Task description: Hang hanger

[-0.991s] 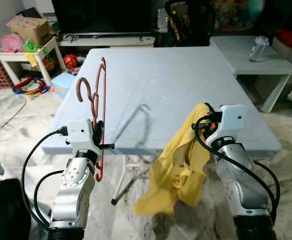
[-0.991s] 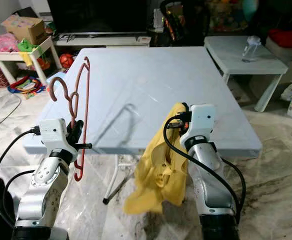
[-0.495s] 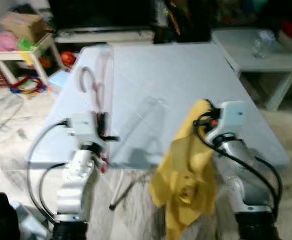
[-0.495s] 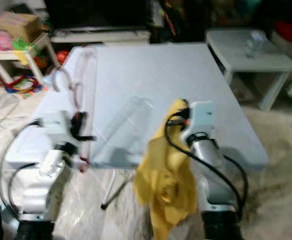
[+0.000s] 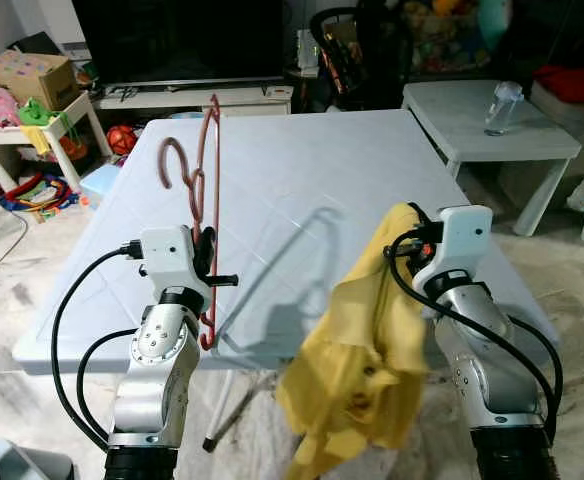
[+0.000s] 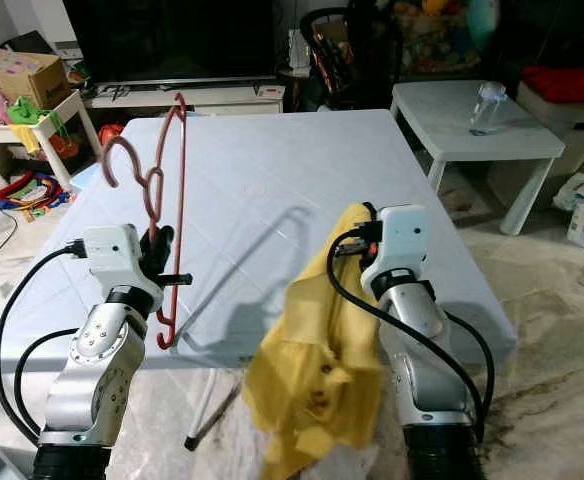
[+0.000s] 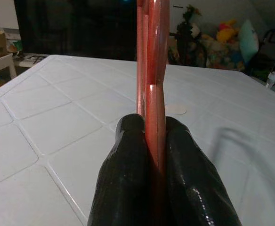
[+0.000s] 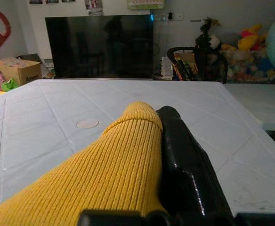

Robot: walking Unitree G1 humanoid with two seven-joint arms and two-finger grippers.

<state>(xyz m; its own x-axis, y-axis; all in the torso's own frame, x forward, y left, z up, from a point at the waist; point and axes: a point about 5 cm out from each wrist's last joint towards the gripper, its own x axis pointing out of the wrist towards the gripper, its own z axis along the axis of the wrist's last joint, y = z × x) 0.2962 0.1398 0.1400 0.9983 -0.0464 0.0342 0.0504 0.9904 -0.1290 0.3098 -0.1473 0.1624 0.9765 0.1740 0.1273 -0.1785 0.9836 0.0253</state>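
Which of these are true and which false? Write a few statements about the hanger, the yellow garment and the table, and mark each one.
1. The left gripper is shut on the red hanger. True.
2. The hanger lies flat on the table. False: it is held upright above the table.
3. The right gripper holds the yellow garment. True.
4. The garment is spread out on the table. False: it hangs down from the gripper, in front of the table's edge.
5. A bottle stands on the small white side table. True.

The red hanger (image 7: 152, 56) looks like smooth plastic; the yellow garment (image 8: 104, 165) is ribbed knit cloth; the black fingers (image 7: 123, 188) shine glossy.
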